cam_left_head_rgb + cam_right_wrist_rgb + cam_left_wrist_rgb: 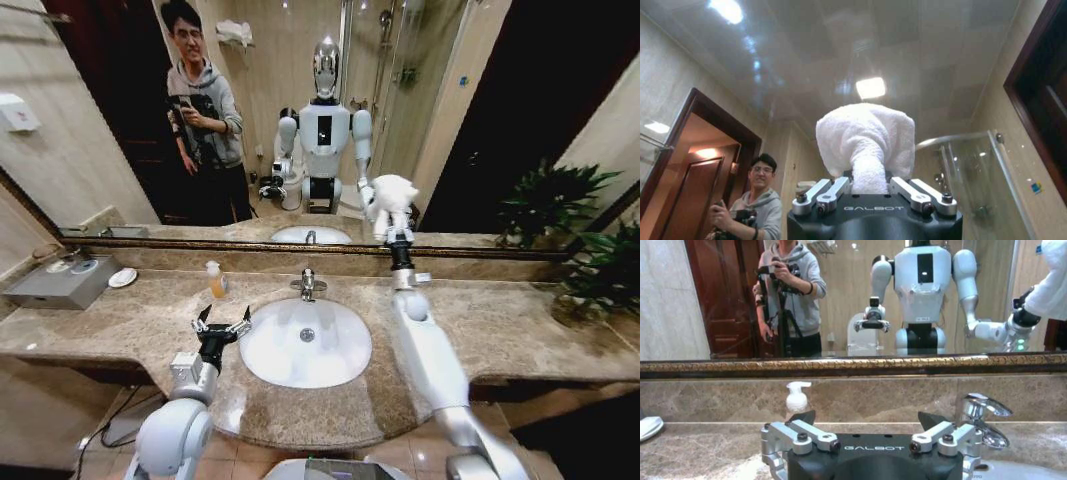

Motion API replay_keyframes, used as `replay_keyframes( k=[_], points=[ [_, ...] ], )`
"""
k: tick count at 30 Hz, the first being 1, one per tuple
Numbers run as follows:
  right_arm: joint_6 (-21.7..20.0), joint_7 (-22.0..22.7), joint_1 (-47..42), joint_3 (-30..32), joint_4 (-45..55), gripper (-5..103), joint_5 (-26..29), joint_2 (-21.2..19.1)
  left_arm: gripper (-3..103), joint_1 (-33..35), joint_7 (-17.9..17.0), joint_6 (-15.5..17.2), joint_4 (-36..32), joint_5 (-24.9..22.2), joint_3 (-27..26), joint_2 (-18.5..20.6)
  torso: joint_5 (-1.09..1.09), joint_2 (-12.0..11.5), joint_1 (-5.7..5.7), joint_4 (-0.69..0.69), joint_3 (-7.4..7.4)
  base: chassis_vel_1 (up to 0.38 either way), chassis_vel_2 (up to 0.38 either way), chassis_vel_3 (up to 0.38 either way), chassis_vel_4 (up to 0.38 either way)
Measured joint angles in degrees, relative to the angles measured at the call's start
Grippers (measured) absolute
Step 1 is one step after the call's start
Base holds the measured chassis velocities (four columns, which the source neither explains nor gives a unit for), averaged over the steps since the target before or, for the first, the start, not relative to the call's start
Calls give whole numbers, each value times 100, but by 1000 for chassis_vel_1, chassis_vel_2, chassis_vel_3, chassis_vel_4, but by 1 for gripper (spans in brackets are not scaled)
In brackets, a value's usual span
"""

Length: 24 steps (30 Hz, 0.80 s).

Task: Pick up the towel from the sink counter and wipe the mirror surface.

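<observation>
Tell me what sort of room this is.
A bathroom, likely a hotel's: a marble sink counter with an oval basin and chrome faucet, a wide mirror behind it, a soap pump bottle.

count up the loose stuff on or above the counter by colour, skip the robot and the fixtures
white: 2, the towel in the right end effector and the soap dish
orange: 1, the soap bottle
grey: 1, the tray
green: 1, the plant
total: 5
</observation>
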Motion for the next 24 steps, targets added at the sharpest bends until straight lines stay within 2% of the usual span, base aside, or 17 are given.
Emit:
replay_keyframes(
  k=[6,12,16,21,24],
  points=[
    [65,193,55,223,-169,17,59,-179,100,0,0,0,0,0,0,0,1,0,0,-2,0,0,0,0,0],
    [65,611,73,866,-297,17,360,-562,100,0,0,0,0,0,0,0,2,0,0,-7,0,0,0,0,0],
    [46,692,189,1006,-407,17,404,-658,100,0,0,0,0,0,0,0,1,0,0,-5,0,0,0,0,0],
    [-22,674,280,901,-380,17,228,-502,100,0,0,0,0,0,0,0,0,0,0,-6,0,0,0,0,0],
    [-39,586,262,656,-240,17,-86,-142,100,0,0,0,0,0,0,0,-1,0,0,-4,0,0,0,0,0]
  ],
)
